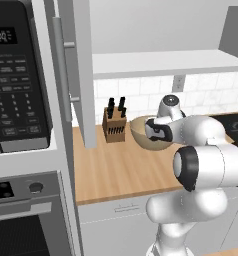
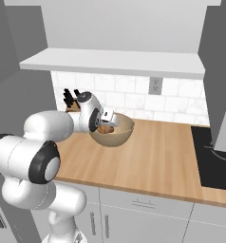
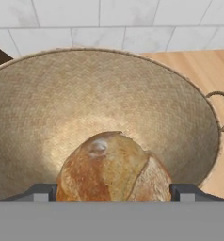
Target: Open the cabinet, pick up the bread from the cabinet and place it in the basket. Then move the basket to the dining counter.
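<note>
The round golden-brown crusty bread (image 3: 115, 169) lies inside the wide tan woven basket (image 3: 48, 103), between the two dark finger tips of the gripper (image 3: 113, 192). The jaws stand wide apart, one on each side of the loaf; whether they press it I cannot tell. The basket rim curves around and beyond the gripper, with a small loop handle (image 3: 223, 111) on its right. The basket (image 2: 118, 136) stands on the wooden worktop (image 2: 157, 156), and bare wood lies free to the right of the gripper. Behind it is the white tile backsplash (image 2: 129, 97) and a wooden knife block (image 1: 114, 128) to the left. The light grey cabinet door (image 1: 81, 70) stands open further left. The black microwave (image 1: 16, 75) has a keypad, its writing too small to read.
</note>
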Robot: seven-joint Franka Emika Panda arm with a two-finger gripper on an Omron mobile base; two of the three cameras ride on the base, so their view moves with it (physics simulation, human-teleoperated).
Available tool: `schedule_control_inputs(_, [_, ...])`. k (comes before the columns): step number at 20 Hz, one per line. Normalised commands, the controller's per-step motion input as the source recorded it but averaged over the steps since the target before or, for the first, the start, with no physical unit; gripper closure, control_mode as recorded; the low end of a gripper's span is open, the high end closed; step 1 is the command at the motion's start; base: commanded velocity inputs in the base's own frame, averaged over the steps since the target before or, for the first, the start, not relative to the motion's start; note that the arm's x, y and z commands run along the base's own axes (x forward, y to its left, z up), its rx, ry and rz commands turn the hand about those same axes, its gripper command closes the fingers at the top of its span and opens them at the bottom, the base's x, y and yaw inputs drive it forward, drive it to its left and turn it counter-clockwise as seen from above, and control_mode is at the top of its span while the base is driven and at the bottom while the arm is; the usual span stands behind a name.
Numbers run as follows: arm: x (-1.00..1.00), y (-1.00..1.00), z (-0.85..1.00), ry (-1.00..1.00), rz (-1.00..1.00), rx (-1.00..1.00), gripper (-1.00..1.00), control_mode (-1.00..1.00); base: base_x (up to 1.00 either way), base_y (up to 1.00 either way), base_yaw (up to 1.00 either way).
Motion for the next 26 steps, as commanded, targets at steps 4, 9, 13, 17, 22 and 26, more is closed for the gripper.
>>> schedule_control_inputs(4, [0.00, 0.00, 0.00, 0.00, 0.01, 0.00, -1.00, -1.00, 0.00, 0.00, 0.00])
schedule_control_inputs(9, [0.02, 0.00, 0.00, 0.00, 0.01, 0.00, -1.00, -1.00, 0.00, 0.00, 0.00])
schedule_control_inputs(13, [0.15, 0.00, 0.00, 0.00, 0.02, 0.00, -1.00, -1.00, 0.00, 0.00, 0.00])
schedule_control_inputs(17, [0.11, 0.00, 0.00, 0.00, 0.03, 0.00, -1.00, -1.00, 0.00, 0.00, 0.00])
schedule_control_inputs(22, [0.00, 0.00, 0.00, 0.00, 0.00, 0.00, -1.00, -1.00, 0.00, 0.00, 0.00])
schedule_control_inputs(26, [-0.37, 0.00, 0.00, 0.00, 0.00, 0.00, -1.00, -1.00, 0.00, 0.00, 0.00])
